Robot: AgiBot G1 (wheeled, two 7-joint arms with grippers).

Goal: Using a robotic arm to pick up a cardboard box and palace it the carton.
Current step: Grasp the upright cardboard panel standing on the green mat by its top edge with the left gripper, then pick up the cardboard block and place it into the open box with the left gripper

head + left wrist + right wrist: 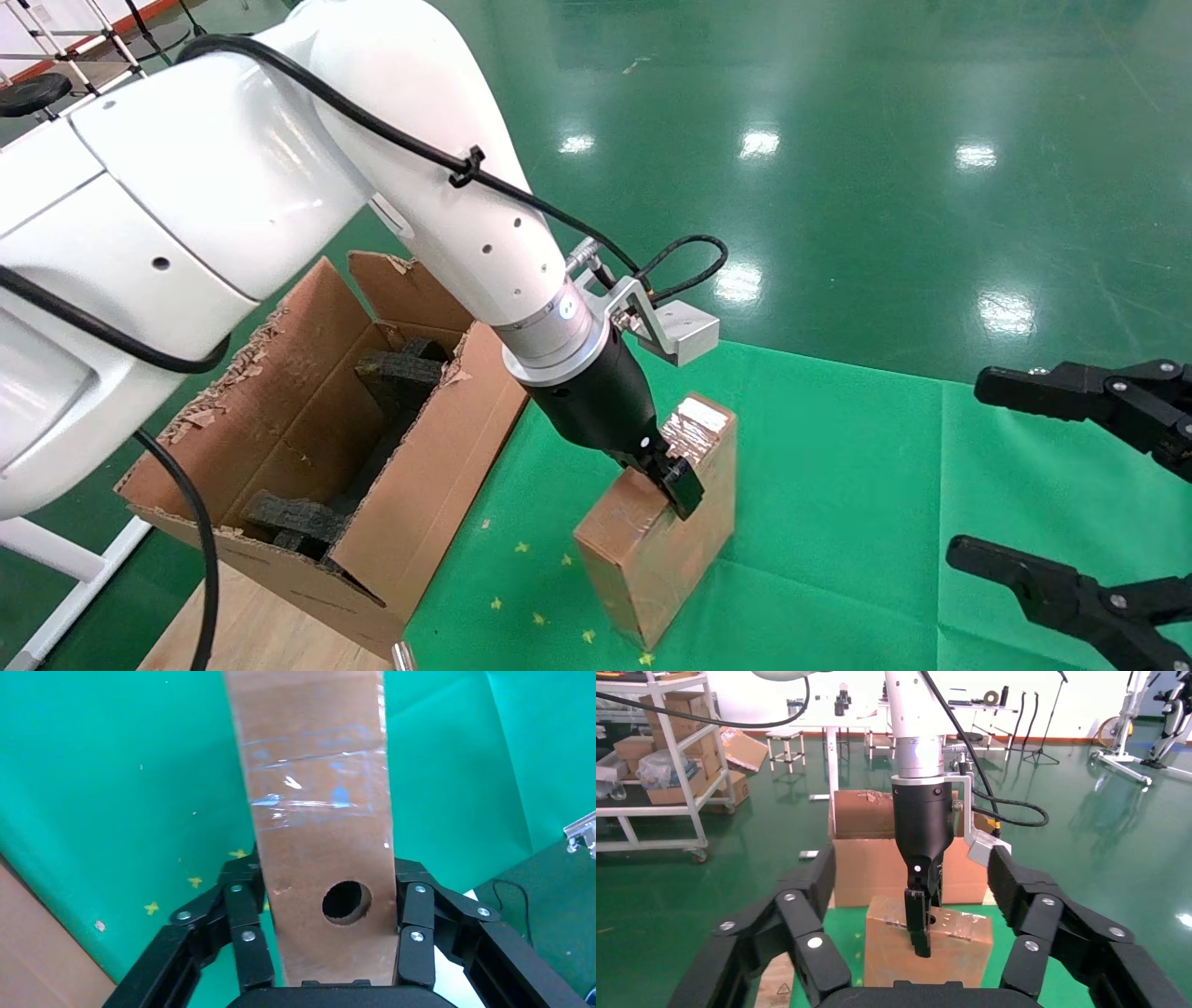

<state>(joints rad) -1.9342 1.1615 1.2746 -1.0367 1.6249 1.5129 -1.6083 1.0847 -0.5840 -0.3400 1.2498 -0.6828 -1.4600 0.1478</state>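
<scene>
Left pincer (672,471) slants down from 10 o'clock, fingers (242,931) closing on both sides of the box's (656,550) top end. Box stands on green tabletop (838,485), just beside carton (307,447) at its 9 o'clock. Right pincer (1043,485) at 3 o'clock, wide open, holding nothing, well apart.

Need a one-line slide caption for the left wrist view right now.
Left gripper closing around the narrow, holed face of the taped cardboard box, above the green mat.
</scene>
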